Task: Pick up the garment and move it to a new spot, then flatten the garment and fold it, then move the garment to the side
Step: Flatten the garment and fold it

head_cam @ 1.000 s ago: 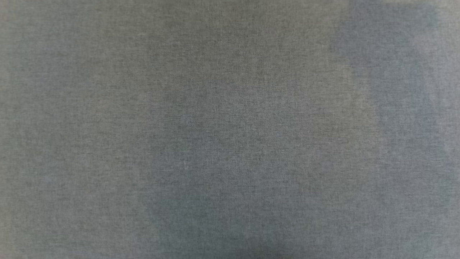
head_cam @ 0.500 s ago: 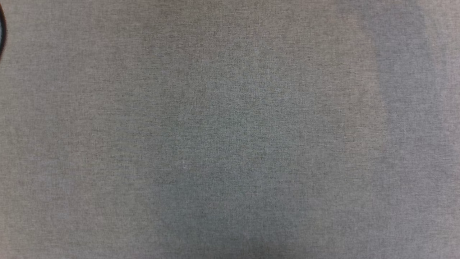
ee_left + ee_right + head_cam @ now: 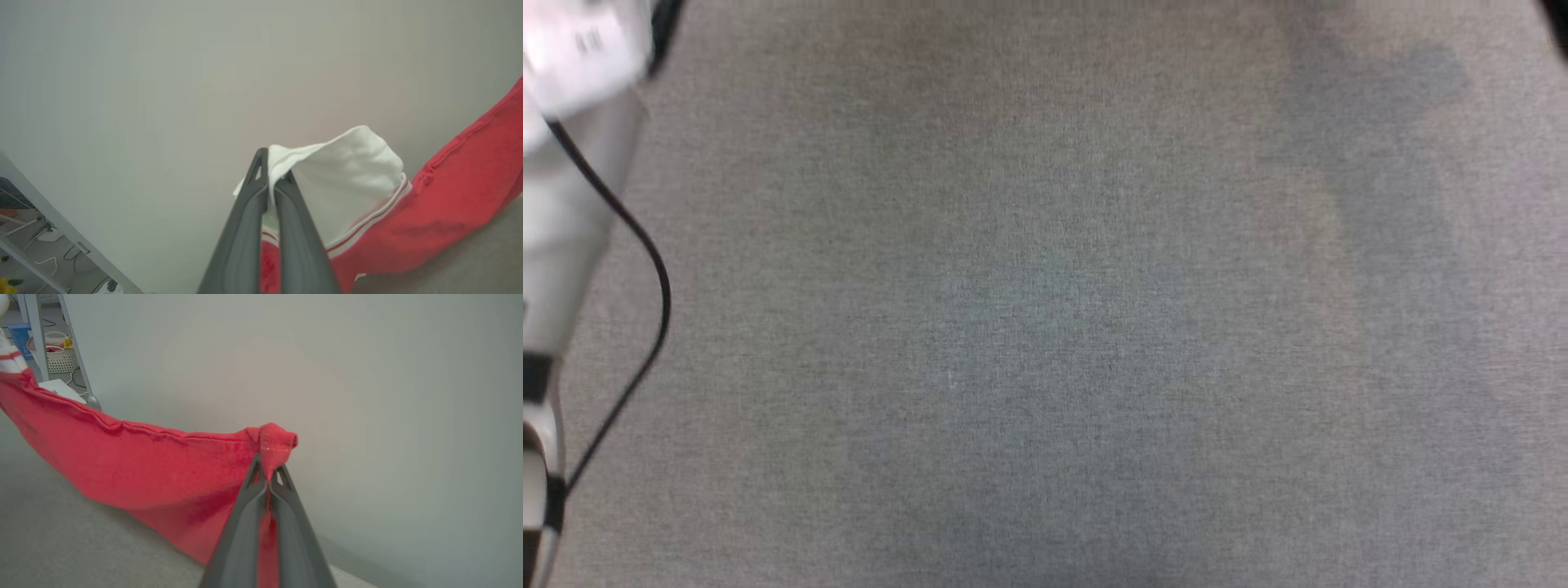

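**garment held up at both ends over the grey counter**

in the left wrist view the two dark fingers [image 3: 245,232] are pressed together, and the left jaws are closed on the white sleeve [image 3: 347,175] of the garment [image 3: 449,204]. the sleeve's red-white striped trim runs just beside the fingers, and the red body stretches off to that view's right, over the grey counter [image 3: 470,265]. a pale wall [image 3: 163,81] stands behind.

in the right wrist view the right jaws are likewise closed tight, pinching a bunched corner of the red hem [image 3: 278,443]. from there the red cloth sags away to that view's left, up to a bit of white sleeve with a red stripe at the upper left corner. whether its lower edge touches the counter i cannot tell. past the cloth, a metal leg [image 3: 77,347] and a white basket [image 3: 59,357] show on the floor.

the head view looks down on bare grey cloth-covered counter, with a pale forearm [image 3: 564,245] and its black cable [image 3: 654,269] at the left edge.
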Robot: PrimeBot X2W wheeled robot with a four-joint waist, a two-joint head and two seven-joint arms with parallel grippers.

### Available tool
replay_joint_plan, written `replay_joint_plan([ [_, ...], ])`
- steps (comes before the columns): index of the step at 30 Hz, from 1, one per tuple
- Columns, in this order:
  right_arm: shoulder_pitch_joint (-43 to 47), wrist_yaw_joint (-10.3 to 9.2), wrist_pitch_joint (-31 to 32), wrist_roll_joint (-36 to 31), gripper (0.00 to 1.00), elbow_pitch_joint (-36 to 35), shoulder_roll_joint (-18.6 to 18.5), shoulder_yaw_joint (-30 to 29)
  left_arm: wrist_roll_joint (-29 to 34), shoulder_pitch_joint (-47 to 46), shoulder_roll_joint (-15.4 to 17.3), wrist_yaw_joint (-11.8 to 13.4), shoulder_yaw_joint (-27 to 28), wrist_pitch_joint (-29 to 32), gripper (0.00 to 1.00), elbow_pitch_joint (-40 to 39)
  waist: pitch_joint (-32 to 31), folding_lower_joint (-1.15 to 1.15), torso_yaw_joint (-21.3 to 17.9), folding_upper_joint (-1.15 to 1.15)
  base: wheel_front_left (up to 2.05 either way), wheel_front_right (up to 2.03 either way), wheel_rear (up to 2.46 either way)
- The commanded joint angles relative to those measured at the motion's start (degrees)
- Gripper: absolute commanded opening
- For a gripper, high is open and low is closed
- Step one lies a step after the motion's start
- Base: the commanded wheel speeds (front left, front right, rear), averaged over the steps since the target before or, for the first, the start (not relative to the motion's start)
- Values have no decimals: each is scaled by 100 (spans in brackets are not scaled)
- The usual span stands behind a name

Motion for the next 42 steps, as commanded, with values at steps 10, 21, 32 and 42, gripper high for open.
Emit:
replay_joint_plan([
  [10, 2328, -4, -211, 713, 0, -858, -612, 882, -867, 3638, 414, 1096, 83, -78, 0, -1725, -1339, 0, 143, 0, 0, 0, 0],
  [21, 4043, -4, -244, 1023, 0, -1447, -1141, 1336, -1443, 6307, 891, 1918, -133, 126, 0, -3164, -2020, 0, 160, 0, 0, 0, 0],
  [32, 5663, -4, -246, 1216, 0, -2117, -1666, 969, -2305, 8098, 1114, 2247, -450, 642, 0, -4186, -2528, 0, 182, 0, 0, 0, 0],
  [42, 6974, -4, 107, 1503, 0, -2899, -2135, 409, -2684, 8584, 1458, 2144, -663, 1160, 0, -4593, -2598, 0, 268, 0, 0, 0, 0],
])
